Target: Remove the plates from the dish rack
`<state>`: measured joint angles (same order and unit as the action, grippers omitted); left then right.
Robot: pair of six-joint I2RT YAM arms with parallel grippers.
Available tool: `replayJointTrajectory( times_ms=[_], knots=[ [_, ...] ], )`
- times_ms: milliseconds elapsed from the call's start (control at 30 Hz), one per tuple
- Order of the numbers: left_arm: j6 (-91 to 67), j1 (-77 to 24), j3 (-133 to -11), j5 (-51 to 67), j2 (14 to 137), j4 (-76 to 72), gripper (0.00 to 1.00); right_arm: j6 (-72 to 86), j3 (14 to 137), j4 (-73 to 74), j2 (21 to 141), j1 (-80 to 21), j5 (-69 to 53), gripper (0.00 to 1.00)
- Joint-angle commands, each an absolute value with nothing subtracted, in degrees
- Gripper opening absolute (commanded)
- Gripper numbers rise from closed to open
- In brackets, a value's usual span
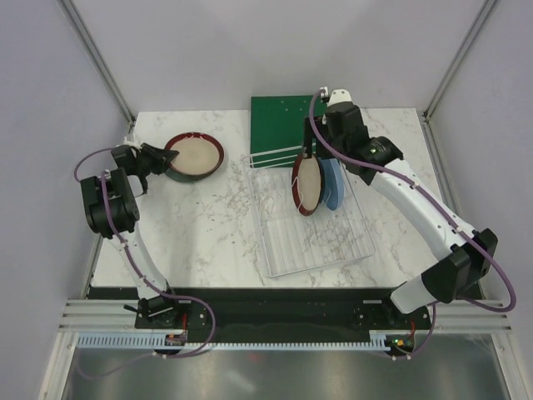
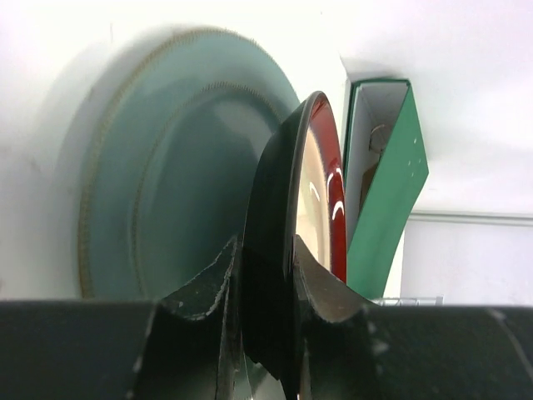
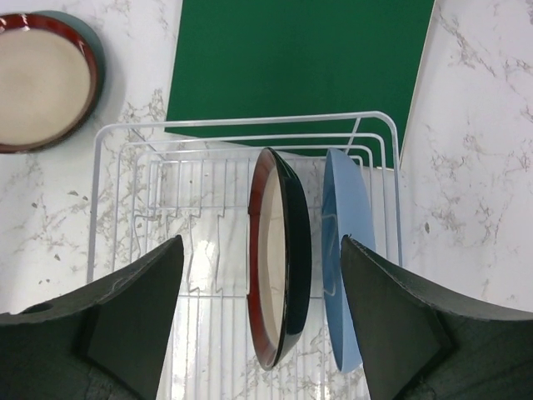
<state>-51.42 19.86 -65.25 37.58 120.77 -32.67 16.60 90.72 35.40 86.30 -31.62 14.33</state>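
the left gripper (image 2: 265,250) is seen nearly closed, clamped on the rim of a red plate (image 2: 321,192) that is held just above the grey-green plate (image 2: 175,192) on the table (image 1: 208,225), well left of the rack (image 1: 312,242). the right gripper (image 3: 262,246) is held wide open and empty above the rack, its fingers set either side of a second red plate (image 3: 279,258) and the blue plate (image 3: 341,192), both stood on edge side by side near the board (image 3: 300,58).
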Motion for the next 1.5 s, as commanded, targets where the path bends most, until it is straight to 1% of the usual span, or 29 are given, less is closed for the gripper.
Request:
replayJointTrajectory(
  times_ms=[0,133,300,367,467,500,533,567,600,700,833,1000,1033,1067,1167,1233,1333,1400,1467],
  knots=[
    [-54.0,19.9,-71.3,38.7,122.3,-40.3,0.02,15.2,89.5,36.4,87.0,-31.4,15.8,0.83],
    [-53.7,20.1,-72.7,38.5,124.7,-40.3,0.02,14.9,88.9,37.2,87.5,-31.4,16.7,0.82],
    [-51.1,20.1,-71.5,37.1,124.9,-38.6,0.02,14.6,87.9,39.3,87.5,-31.3,18.4,0.82],
    [-50.7,20.1,-71.3,36.7,125.2,-38.0,0.02,14.4,87.6,40.0,87.6,-31.4,18.0,0.8],
    [-50.3,20.1,-70.8,36.6,125.4,-37.8,0.13,14.3,87.3,41.0,88.2,-31.7,17.8,0.78],
    [-49.8,20.1,-70.8,36.5,125.4,-37.6,0.26,14.0,87.0,41.3,88.3,-31.9,18.3,0.78],
    [-49.5,20.1,-70.7,36.0,125.2,-36.7,0.33,14.0,86.8,41.4,88.4,-32.1,18.5,0.77],
    [-49.2,20.1,-70.7,35.9,125.1,-36.3,0.38,13.8,86.3,41.6,88.4,-32.2,18.5,0.77],
    [-48.2,20.1,-70.8,35.9,125.1,-35.5,0.48,13.8,86.0,41.6,88.1,-32.4,18.5,0.77],
    [-45.4,20.0,-71.0,34.4,124.0,-31.3,0.54,13.4,85.3,41.2,87.3,-33.0,19.2,0.75],
    [-42.2,20.0,-70.8,31.1,121.9,-26.2,0.58,13.2,86.3,42.0,88.0,-34.2,18.8,0.75],
    [-39.1,20.0,-70.3,27.2,119.2,-19.6,0.65,13.5,86.6,44.0,90.6,-36.4,22.5,0.74],
    [-38.7,19.9,-70.3,27.2,119.2,-19.3,0.67,13.7,86.5,44.2,91.1,-36.7,22.8,0.75],
    [-37.6,19.8,-70.9,26.8,119.2,-18.0,0.75,14.0,86.7,44.6,91.5,-36.8,24.2,0.75],
    [-36.7,19.6,-72.4,26.5,119.9,-14.8,0.76,13.5,86.7,44.4,92.5,-37.4,25.6,0.74],
    [-36.3,19.5,-72.9,25.6,119.6,-13.2,0.76,13.4,87.0,44.6,93.5,-38.1,28.6,0.73],
    [-33.8,18.8,-75.2,21.1,119.3,-6.4,0.76,13.4,87.5,44.6,94.8,-38.1,30.8,0.73],
    [-30.9,17.9,-76.8,20.4,119.5,-4.2,0.76,13.3,87.7,44.6,95.6,-38.1,31.5,0.72],
    [-28.9,17.4,-79.5,16.2,119.9,2.1,0.76,13.2,87.7,44.4,96.1,-38.1,31.4,0.72]
  ],
)
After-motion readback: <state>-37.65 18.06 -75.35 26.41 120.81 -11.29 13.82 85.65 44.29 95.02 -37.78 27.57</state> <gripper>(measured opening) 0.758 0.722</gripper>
